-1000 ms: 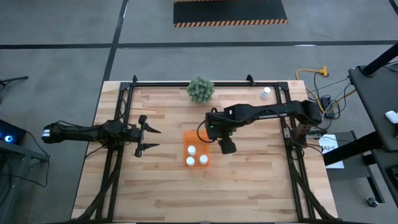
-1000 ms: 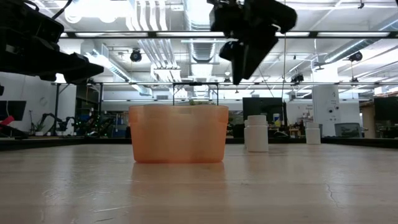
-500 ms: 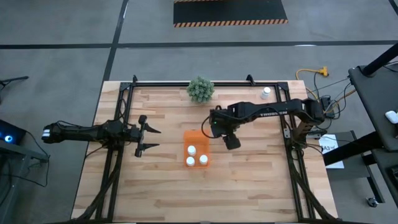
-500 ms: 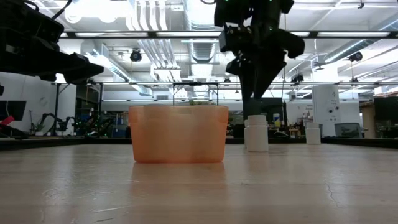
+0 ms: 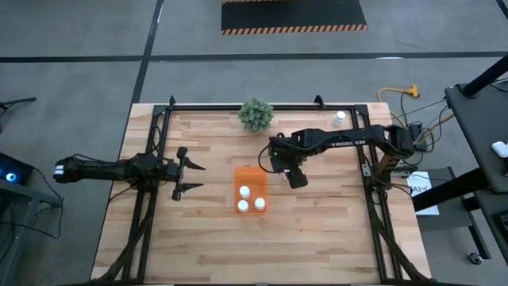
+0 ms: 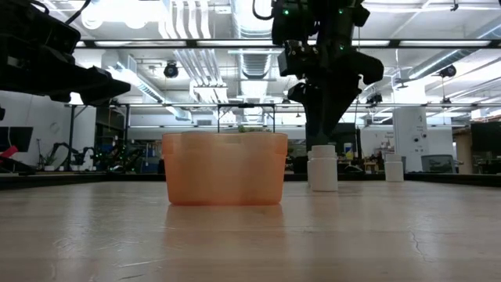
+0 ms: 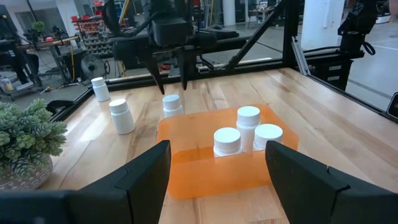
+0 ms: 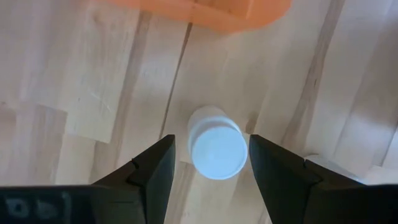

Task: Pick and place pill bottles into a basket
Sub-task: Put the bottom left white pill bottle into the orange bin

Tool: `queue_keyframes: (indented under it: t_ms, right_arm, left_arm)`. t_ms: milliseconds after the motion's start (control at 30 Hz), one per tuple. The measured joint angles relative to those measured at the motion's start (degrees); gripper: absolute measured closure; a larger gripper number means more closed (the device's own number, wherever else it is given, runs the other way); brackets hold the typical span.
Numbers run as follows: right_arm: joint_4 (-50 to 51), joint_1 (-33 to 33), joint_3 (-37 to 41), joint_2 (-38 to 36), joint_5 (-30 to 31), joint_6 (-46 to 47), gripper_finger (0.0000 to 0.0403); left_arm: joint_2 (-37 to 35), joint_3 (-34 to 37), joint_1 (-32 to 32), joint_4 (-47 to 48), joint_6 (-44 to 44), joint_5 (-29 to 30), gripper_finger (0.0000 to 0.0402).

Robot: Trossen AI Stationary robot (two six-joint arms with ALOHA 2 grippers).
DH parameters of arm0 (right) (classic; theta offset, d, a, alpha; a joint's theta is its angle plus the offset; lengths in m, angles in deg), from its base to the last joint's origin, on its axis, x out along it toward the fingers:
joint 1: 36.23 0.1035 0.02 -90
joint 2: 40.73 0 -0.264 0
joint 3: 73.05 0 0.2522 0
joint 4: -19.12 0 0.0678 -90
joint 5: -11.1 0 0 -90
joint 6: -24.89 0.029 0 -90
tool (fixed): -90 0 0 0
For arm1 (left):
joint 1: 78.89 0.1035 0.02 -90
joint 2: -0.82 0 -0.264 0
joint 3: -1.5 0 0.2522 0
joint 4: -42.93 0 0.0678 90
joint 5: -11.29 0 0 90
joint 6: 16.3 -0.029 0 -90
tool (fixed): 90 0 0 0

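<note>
The orange basket (image 5: 249, 189) stands mid-table with three white pill bottles (image 5: 251, 199) upright in it; the left wrist view (image 7: 245, 134) shows them too. A fourth bottle (image 8: 216, 149) stands on its base just beyond the basket's right side (image 6: 323, 167). My right gripper (image 8: 211, 160) is open right above this bottle, fingers pointing down on either side of its cap, apart from it. In the high view my right gripper (image 5: 296, 180) hides that bottle. My left gripper (image 5: 194, 176) is open and empty, left of the basket.
A green plant (image 5: 255, 114) stands at the table's far edge. One more bottle (image 5: 340, 118) stands at the far right. The left wrist view shows three loose bottles (image 7: 122, 115) (image 7: 98, 88) on the wood beyond the basket. Black frame rails run along the table's sides.
My right gripper has gone a little toward the table's far edge and down toward the bottle beside the basket, turning until its fingers point straight down over the cap. The bottle and the basket have kept still.
</note>
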Motion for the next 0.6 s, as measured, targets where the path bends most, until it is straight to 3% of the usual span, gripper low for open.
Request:
queue_keyframes:
  t_ms: [600]
  right_arm:
    - [-2.82,-0.93,1.78,-0.02,0.02,0.03,0.0209]
  left_arm:
    - [0.00,0.00,0.01,0.02,0.00,-0.01,0.0157]
